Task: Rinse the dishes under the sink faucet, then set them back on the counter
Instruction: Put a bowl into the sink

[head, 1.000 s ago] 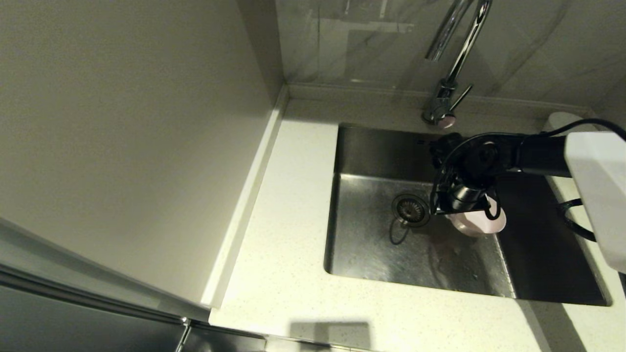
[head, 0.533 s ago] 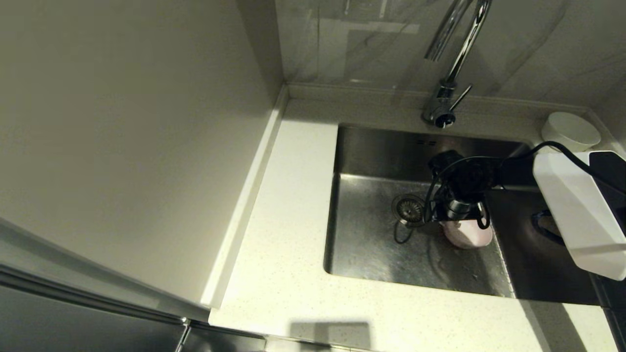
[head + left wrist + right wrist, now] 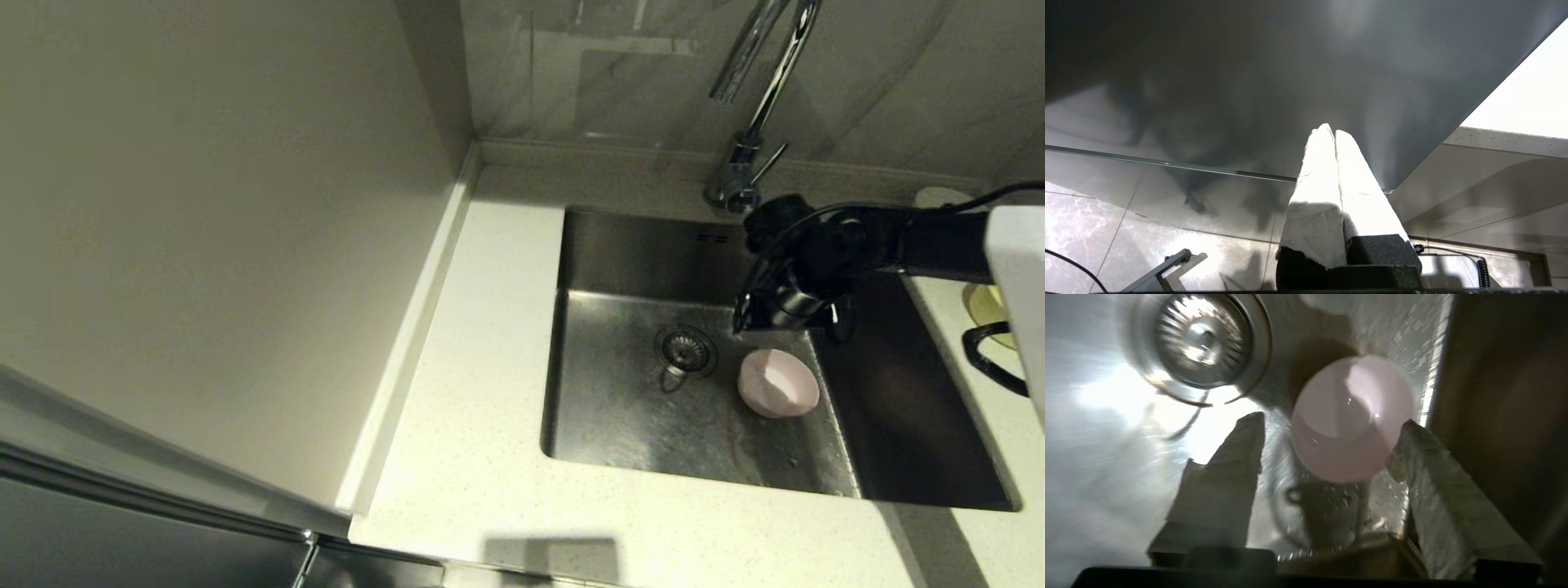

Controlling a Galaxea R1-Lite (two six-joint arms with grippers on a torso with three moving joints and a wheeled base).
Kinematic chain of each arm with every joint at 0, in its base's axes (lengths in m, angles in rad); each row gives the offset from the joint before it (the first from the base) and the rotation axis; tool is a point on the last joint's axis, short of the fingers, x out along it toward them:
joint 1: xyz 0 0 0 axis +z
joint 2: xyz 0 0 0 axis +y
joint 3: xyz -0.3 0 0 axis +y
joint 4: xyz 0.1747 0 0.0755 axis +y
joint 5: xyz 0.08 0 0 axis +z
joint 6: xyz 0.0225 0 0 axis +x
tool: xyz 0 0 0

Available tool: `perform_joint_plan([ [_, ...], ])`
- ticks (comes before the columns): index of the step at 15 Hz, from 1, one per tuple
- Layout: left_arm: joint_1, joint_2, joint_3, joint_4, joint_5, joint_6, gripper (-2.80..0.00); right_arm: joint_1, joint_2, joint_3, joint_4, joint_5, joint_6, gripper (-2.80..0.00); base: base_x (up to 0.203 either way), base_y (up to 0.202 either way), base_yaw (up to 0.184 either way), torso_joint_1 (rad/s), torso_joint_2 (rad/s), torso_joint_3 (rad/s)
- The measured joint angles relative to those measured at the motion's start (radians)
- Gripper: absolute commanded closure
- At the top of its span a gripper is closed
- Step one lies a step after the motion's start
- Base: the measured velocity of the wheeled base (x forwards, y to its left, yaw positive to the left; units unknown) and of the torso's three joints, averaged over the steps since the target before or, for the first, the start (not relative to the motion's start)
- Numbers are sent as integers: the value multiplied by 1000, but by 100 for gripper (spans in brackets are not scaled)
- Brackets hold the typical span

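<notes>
Pale speckled stone is forming the surface [image 3: 482, 359], wrapping around the sink [image 3: 620, 425] and running up to a raised rim along grey walls, with the chrome faucet [image 3: 755, 114] standing at the sink's back edge. Near the surface's back right corner, a white bowl [image 3: 939, 197] is peeking out behind the right arm, and a yellow bowl [image 3: 984, 304] is sitting just in front of it by the right edge. The pink bowl [image 3: 777, 383] is resting on the sink floor beside the drain strainer [image 3: 686, 349]. The right gripper [image 3: 1331, 437] is hanging above it, jaws spread apart and touching nothing. The left gripper [image 3: 1333, 134] is sitting parked off the surface, jaws pressed together
</notes>
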Motion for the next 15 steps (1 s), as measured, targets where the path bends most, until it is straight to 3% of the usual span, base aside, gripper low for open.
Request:
perform_joint_plan([
  [3,0,0,0,0,0,0,0,-11,-167,0,37,0,2,-280,0,0,0,0,0,0],
  [7,0,0,0,0,0,0,0,-148,-310,-1,12,-36,-10,-280,0,0,0,0,0,0],
  [15,0,0,0,0,0,0,0,-342,-272,1,-87,-11,-21,-280,0,0,0,0,0,0],
])
